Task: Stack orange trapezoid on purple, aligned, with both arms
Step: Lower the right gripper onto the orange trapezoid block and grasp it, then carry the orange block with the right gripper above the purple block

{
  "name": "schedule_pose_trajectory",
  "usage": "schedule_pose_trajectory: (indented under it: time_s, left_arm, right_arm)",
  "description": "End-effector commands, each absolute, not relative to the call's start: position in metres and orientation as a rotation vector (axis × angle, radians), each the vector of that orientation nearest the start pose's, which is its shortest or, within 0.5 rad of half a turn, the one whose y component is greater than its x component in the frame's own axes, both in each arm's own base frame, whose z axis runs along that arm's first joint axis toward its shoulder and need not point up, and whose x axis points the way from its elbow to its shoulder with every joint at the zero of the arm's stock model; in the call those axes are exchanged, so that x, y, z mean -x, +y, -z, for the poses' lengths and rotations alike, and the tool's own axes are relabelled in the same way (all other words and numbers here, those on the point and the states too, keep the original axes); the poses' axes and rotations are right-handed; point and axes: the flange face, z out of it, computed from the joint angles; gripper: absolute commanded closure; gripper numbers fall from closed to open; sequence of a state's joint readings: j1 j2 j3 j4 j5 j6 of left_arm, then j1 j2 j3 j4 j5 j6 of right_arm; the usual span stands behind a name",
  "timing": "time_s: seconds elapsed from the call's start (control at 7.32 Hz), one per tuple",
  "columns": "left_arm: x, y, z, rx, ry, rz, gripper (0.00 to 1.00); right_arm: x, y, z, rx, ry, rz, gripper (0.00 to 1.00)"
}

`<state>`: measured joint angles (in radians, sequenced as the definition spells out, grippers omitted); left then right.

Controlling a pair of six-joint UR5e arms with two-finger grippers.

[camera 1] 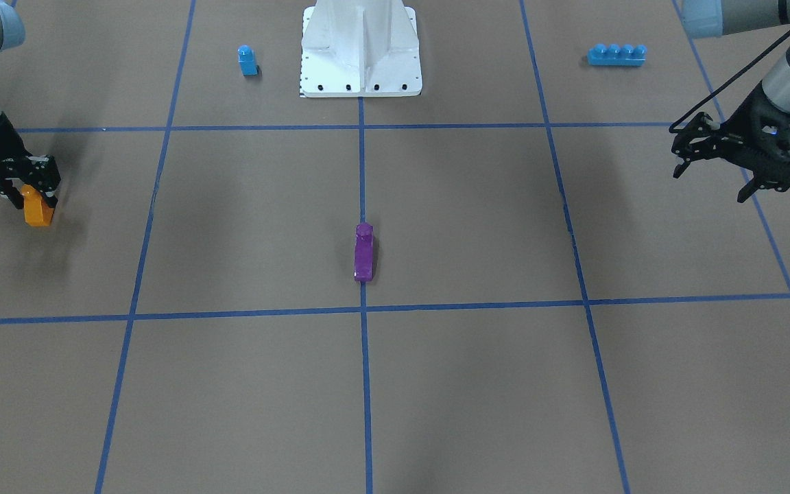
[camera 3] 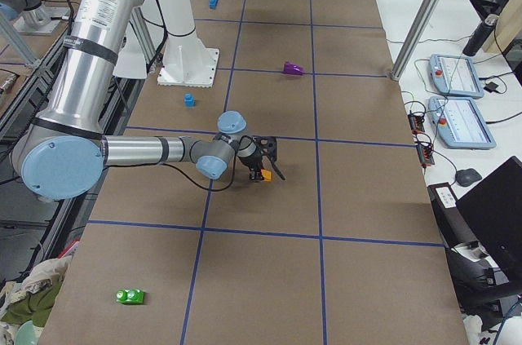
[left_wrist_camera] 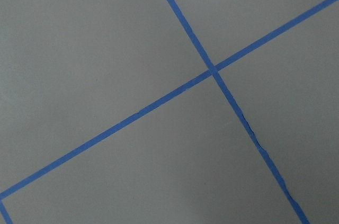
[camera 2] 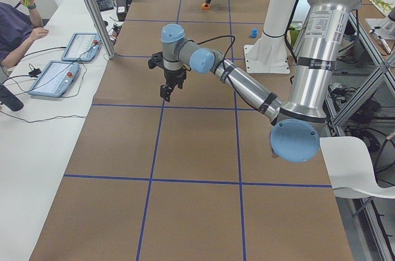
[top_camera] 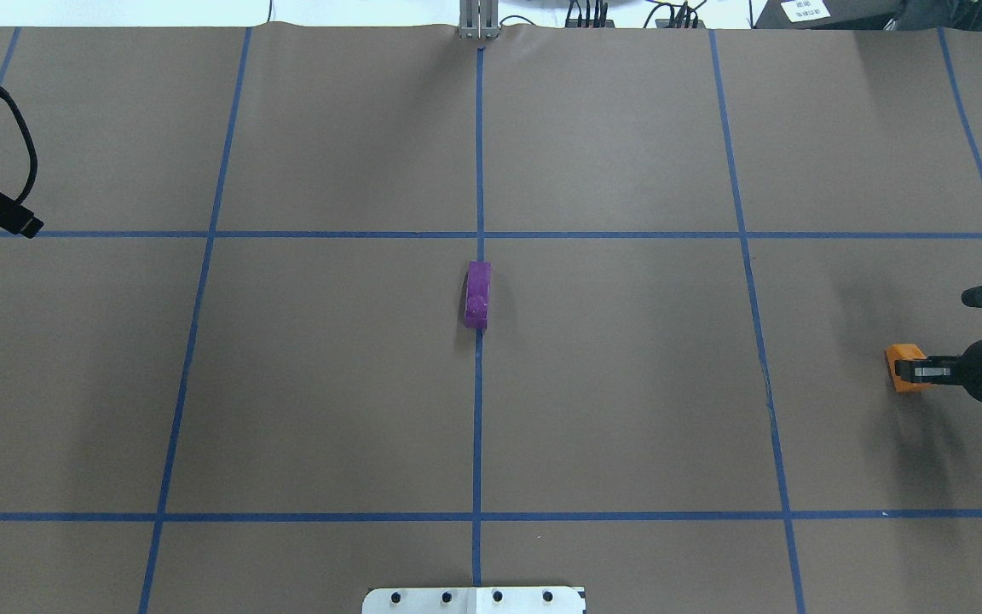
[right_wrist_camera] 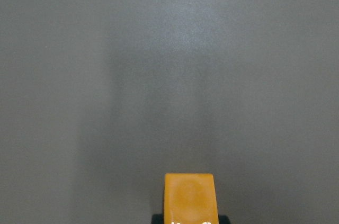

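Plastic of this glossy kind is hard, light and slick, so the orange trapezoid (camera 1: 38, 211) should carry easily but could pivot or slip in a weak pinch. It sits at the tips of the right claw (camera 1: 33, 195), whose fingers are clamped on it from opposite sides. The block juts out below them, and its single round stud is up between the fingers. Whether its base touches the tabletop (camera 1: 477, 384) or hangs just clear of it, I cannot tell. The flat parallel sides look like the right place to hold it. The sloped face and the stud would give the pads nothing square to bear on, and the underside has to stay free to seat over another stud.

The purple block (camera 1: 363, 252) lies well apart from the right claw, out toward the middle of the tabletop on a blue tape line (camera 1: 362, 171), roughly midway between the two claws. It is probably just as light and slippery, so it would likely skate under a push from above unless steadied by its long sides. The left claw (camera 1: 710, 180) hangs above the tabletop, well apart from the purple block on the far side of it, with fingers spread and nothing between them.
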<state>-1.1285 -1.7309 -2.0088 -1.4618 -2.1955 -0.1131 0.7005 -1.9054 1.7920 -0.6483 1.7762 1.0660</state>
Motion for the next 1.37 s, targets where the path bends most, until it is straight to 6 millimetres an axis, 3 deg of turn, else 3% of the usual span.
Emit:
schedule_pose_trajectory:
  time_s: [0.0,0.14,0.27,0.41,0.68,0.82,0.96,1.23]
  left_arm:
    - [-0.132,-0.503,-0.399,-0.28,0.713,-0.416,0.0]
    - [-0.115,-0.499,-0.417,-0.259,0.699,-0.379,0.0]
    - [-0.101,-0.485,-0.458,-0.187,0.678,-0.342,0.0]
    - [-0.059,-0.493,-0.48,-0.174,0.661,-0.25,0.0]
    - [-0.012,-0.5,-0.508,-0.18,0.645,-0.232,0.0]
    - [0.011,-0.503,-0.533,-0.176,0.633,-0.263,0.0]
    - [0.022,-0.502,-0.538,-0.179,0.632,-0.257,0.0]
    - [0.021,-0.495,-0.544,-0.161,0.673,-0.251,0.0]
  right_arm:
    - [0.236,-0.344,-0.568,-0.291,-0.855,-0.072,1.0]
    - [0.243,-0.37,-0.54,-0.264,-0.891,-0.087,1.0]
    - [0.269,-0.4,-0.495,-0.258,-0.902,-0.089,1.0]
    - [0.299,-0.429,-0.442,-0.26,-0.906,-0.089,1.0]
    - [0.357,-0.475,-0.325,-0.221,-0.87,-0.09,1.0]
    - [0.382,-0.474,-0.28,-0.204,-0.877,-0.081,1.0]
    - [0.411,-0.464,-0.243,-0.178,-0.926,-0.109,1.0]
    - [0.46,-0.446,-0.173,-0.186,-0.9,-0.095,1.0]
